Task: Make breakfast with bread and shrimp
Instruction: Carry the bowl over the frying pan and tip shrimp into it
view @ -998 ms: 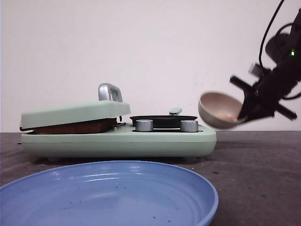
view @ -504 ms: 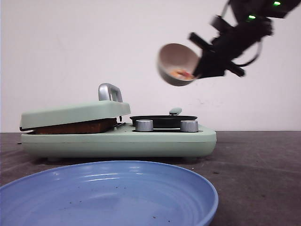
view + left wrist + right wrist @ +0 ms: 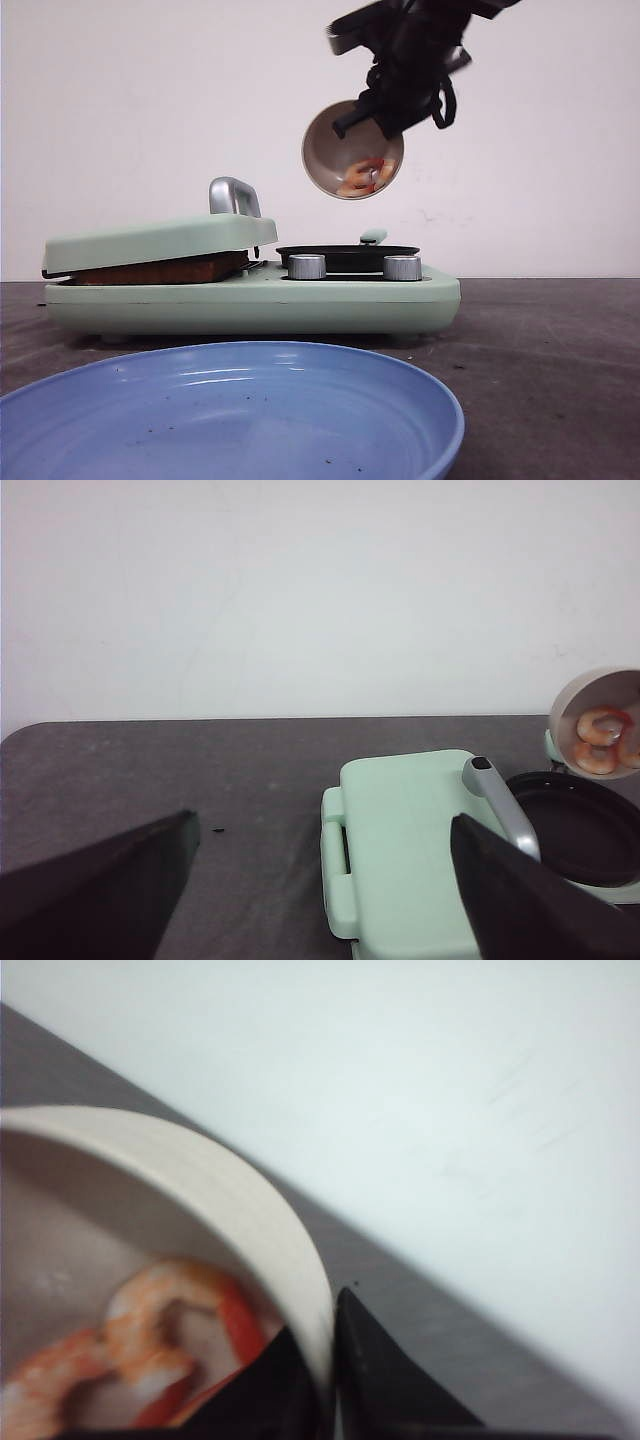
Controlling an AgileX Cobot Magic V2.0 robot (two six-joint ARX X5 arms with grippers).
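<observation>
Shrimp-dumping step rn imo. Right fingers (image 3: pixel 372 108) are clamped on the rim of the bowl (image 3: pixel 352 150), which hangs tipped on its side above the black pan (image 3: pixel 347 253) on the green breakfast maker (image 3: pixel 250 295). Shrimp (image 3: pixel 362 177) are sitting at the bowl's low edge, none in the pan afaict. Bread (image 3: pixel 165 269) is under the maker's shut lid (image 3: pixel 155 241), left of the pan. Left fingers (image 3: pixel 320 880) are spread apart w/ nothing in them, held back on the maker's near side. Next: tip more, keeping the mouth over the pan so nothing lands on the counter (image 3: pixel 540 330).
</observation>
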